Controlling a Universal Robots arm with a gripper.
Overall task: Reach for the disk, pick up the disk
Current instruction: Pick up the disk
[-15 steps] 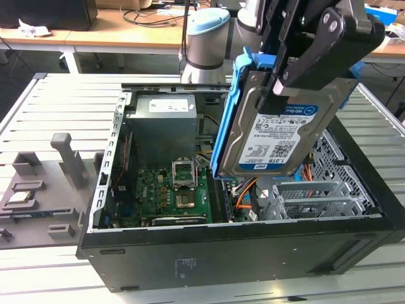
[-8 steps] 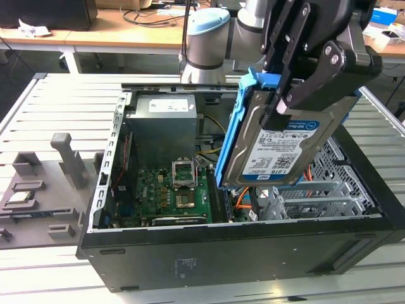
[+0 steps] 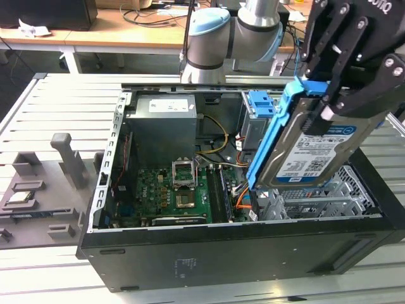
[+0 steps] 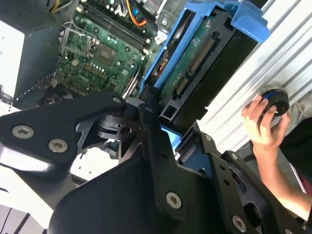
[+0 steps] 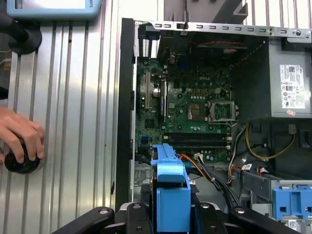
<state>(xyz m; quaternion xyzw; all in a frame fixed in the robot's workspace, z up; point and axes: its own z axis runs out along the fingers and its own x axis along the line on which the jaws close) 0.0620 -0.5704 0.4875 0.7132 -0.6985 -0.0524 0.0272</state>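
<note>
Gripper (image 3: pixel 329 95) clamped on disk (image 3: pixel 313 149), holding it tilted above open computer case (image 3: pixel 240 250), over right side in exterior view. Case holds green motherboard (image 3: pixel 171 190), grey power supply (image 3: pixel 163 123), blue latch piece (image 3: pixel 261 104). Case on slatted metal table (image 3: pixel 57 104). Person's hand (image 5: pixel 19 139) on black knob (image 5: pixel 19 163).

On the disk (image 3: pixel 302 166), clamped tilted in the gripper (image 3: pixel 329 101) above the computer case (image 3: pixel 221 253), a white-and-blue barcode label (image 3: pixel 323 147) with rows of print too fine to make out. On the grey power supply (image 3: pixel 161 130) inside the case, a white sticker (image 3: pixel 166 104) with small print and symbols, unreadable in both the exterior view and the first wrist view. On the gripper's black body, part of a white lettered mark, cut off at the edge.
</note>
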